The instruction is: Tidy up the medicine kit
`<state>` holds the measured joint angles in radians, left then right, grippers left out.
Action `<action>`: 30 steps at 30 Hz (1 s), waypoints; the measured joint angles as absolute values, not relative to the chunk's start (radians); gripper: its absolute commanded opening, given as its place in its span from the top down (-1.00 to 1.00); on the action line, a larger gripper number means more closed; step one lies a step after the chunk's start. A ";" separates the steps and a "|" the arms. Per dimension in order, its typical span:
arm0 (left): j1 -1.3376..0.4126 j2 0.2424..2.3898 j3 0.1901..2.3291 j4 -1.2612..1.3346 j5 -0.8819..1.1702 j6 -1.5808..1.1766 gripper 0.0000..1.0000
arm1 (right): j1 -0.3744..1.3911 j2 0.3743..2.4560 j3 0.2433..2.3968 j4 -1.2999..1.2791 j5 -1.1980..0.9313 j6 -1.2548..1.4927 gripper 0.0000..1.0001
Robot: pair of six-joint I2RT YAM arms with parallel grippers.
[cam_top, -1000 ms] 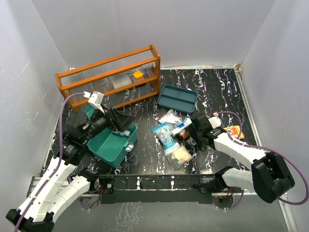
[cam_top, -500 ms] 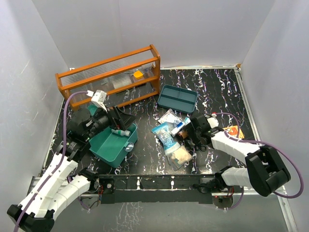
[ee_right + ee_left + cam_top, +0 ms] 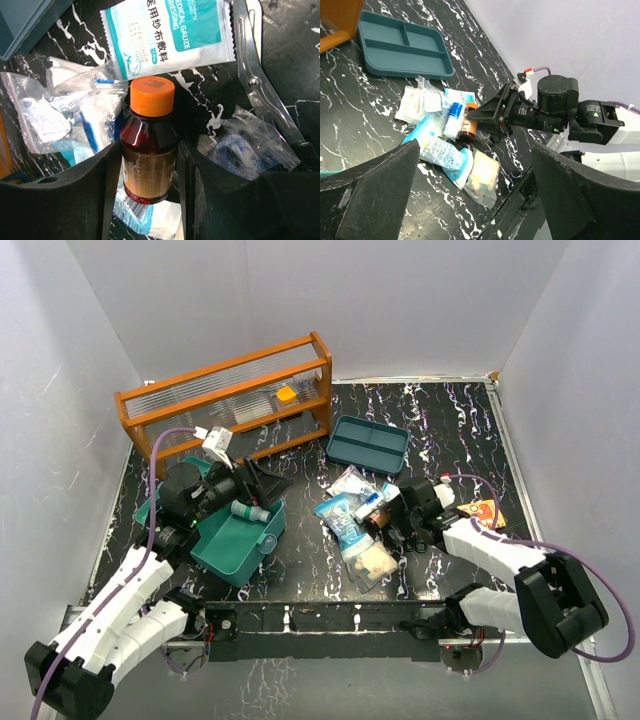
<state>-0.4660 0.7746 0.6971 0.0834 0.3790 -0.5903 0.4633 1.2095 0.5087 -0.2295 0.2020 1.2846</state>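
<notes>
Marbled tabletop (image 3: pixel 450 420), amber bottle (image 3: pixel 150 150) between right fingers (image 3: pixel 215 200)

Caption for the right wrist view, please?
Fingers of the right hand bracket an orange-capped amber bottle lying amid a gauze packet, plastic pouches and scissors.

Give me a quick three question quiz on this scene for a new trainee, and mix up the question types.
1. True or false: the tray insert lies on the table, outside the teal box.
2. What sits between the fingers of the right gripper? A gauze packet; B orange-capped amber bottle; C scissors.
3. Fill in: the left gripper is ___ (open or shut).
Key: 1 true; 2 B; 3 open.
</notes>
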 measured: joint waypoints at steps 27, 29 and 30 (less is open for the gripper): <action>-0.563 1.068 0.686 0.330 0.434 -0.739 -0.80 | 0.463 0.905 0.545 -0.257 0.039 1.140 0.18; -0.580 1.086 0.686 0.354 0.404 -0.744 -0.80 | 0.463 0.903 0.562 -0.247 0.005 1.148 0.17; -0.589 1.100 0.686 0.368 0.387 -0.746 -0.80 | 0.463 0.904 0.569 -0.239 -0.009 1.154 0.17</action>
